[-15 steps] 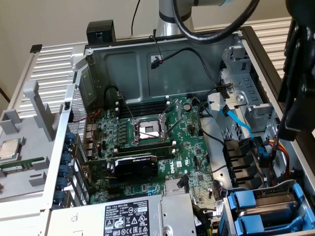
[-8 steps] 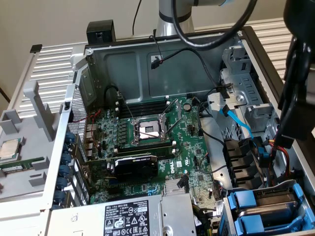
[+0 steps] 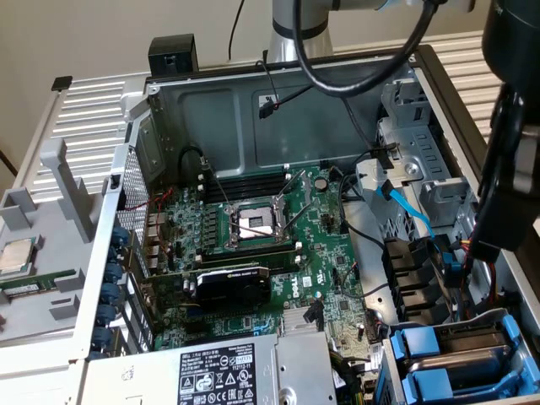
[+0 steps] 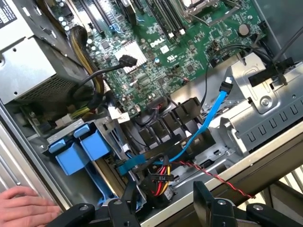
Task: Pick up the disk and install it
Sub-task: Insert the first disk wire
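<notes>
Two blue plastic carriers sit side by side in the drive cage at the case's front corner, at the exterior view's lower right. I take the upper one for the disk (image 3: 460,344) (image 4: 97,144); its metal body is mostly hidden in the cage. My gripper (image 4: 165,205) hovers above the case edge beside that cage. Its black fingers (image 4: 204,201) stand wide apart and open, with nothing held. Past them lie red, yellow and black power wires (image 4: 161,182). The arm's dark wrist (image 3: 510,169) hangs over the right side of the case.
A person's hand (image 4: 23,208) rests on the case rim near the carriers. A blue SATA cable (image 4: 208,120) crosses the black fan shroud (image 3: 413,270). The green motherboard (image 3: 253,245) fills the case. The grey power supply (image 3: 228,371) and an empty metal bay (image 4: 265,109) flank it.
</notes>
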